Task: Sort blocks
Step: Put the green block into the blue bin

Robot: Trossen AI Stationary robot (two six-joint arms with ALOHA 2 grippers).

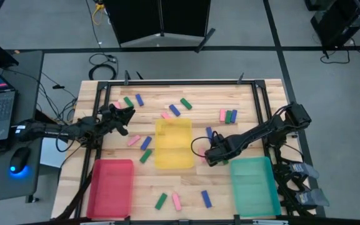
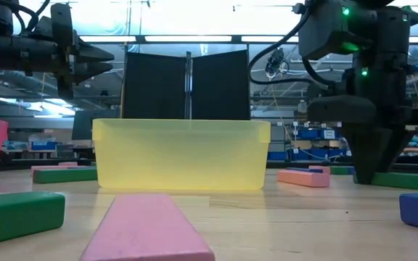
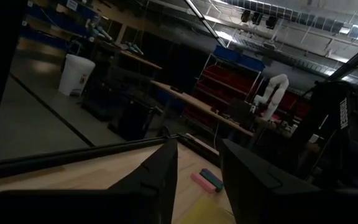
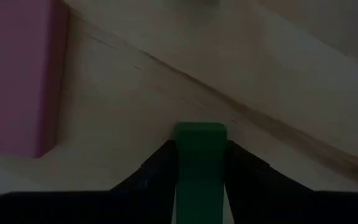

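Right gripper (image 4: 199, 163): low on the table (image 1: 186, 187), between yellow tray (image 1: 173, 143) and teal tray (image 1: 255, 186).
Green block (image 4: 199, 162): lies between its jaws, both fingers pressing its sides.
Pink block (image 4: 20, 74): nearby, apart.
Left gripper (image 1: 125, 117): raised, jaws partly open, empty.

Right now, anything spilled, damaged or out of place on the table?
Nothing damaged. Blocks lie loose across the table, unsorted, as expected. All three trays look empty. Right gripper is closed on a green block beside the yellow tray.
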